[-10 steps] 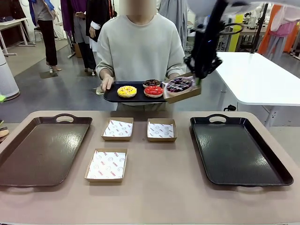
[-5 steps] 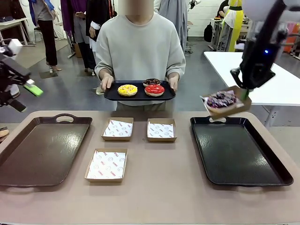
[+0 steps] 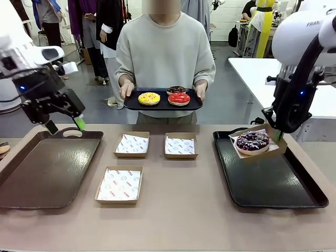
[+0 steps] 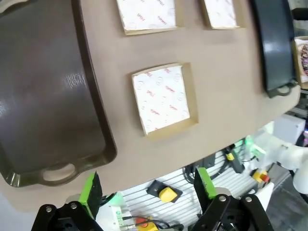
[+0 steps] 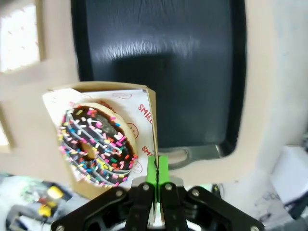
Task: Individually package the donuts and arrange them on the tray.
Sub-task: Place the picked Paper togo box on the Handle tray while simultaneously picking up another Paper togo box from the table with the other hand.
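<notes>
My right gripper (image 3: 278, 135) (image 5: 157, 171) is shut on the side wall of a cardboard box (image 3: 273, 149) that holds the dark sprinkled donut (image 3: 252, 140) (image 5: 96, 144). The box hangs tilted well above the near left corner of the black tray (image 3: 273, 181) (image 5: 159, 62). The person holds a small black tray (image 3: 157, 106) with the yellow-iced donut (image 3: 149, 98), the red-iced donut (image 3: 179, 98) and the chocolate donut (image 3: 176, 90). My left gripper (image 3: 66, 126) (image 4: 147, 190) is open and holds nothing, high up by the near end of the brown tray (image 3: 47, 168) (image 4: 43, 86).
Three empty paper-lined boxes lie mid-table: two in the far row (image 3: 132, 145) (image 3: 181, 146) and one nearer (image 3: 119, 184) (image 4: 163, 98). A white table (image 3: 247, 79) stands at the back right. Bare tabletop runs along the near edge.
The right arm carried the boxed donut away from the person's tray, right and down toward the black tray. The left arm swung in from the left over the brown tray.
</notes>
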You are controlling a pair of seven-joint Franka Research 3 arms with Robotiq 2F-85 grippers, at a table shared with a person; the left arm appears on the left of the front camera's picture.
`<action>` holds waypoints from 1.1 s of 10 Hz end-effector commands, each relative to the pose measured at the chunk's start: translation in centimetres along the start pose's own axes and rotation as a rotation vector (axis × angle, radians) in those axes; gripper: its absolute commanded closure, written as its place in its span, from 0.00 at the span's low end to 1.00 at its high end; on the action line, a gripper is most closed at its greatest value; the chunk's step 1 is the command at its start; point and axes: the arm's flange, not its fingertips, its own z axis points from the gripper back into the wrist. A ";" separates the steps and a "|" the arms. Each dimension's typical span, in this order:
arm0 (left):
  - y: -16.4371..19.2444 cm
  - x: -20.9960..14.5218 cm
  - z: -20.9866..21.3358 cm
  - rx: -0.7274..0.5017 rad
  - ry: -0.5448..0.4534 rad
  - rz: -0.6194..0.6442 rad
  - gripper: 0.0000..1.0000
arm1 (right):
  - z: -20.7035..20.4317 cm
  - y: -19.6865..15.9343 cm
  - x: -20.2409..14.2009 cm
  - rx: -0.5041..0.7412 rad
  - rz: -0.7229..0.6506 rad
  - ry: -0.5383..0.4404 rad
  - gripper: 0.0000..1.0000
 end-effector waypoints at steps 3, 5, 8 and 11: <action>-1.0 1.7 -5.7 0.178 -0.030 0.058 0.00 | -3.0 0.0 1.6 0.005 -0.025 0.002 0.99; -1.3 1.8 -8.6 0.237 -0.042 0.067 0.00 | -2.6 0.1 1.3 0.001 -0.005 0.012 0.99; -2.2 1.6 -12.1 0.257 -0.049 0.079 0.00 | -2.6 0.1 1.3 0.001 -0.005 0.012 0.99; -3.1 1.2 -15.0 0.271 -0.062 0.094 0.00 | -2.6 0.1 1.3 0.001 -0.005 0.012 0.99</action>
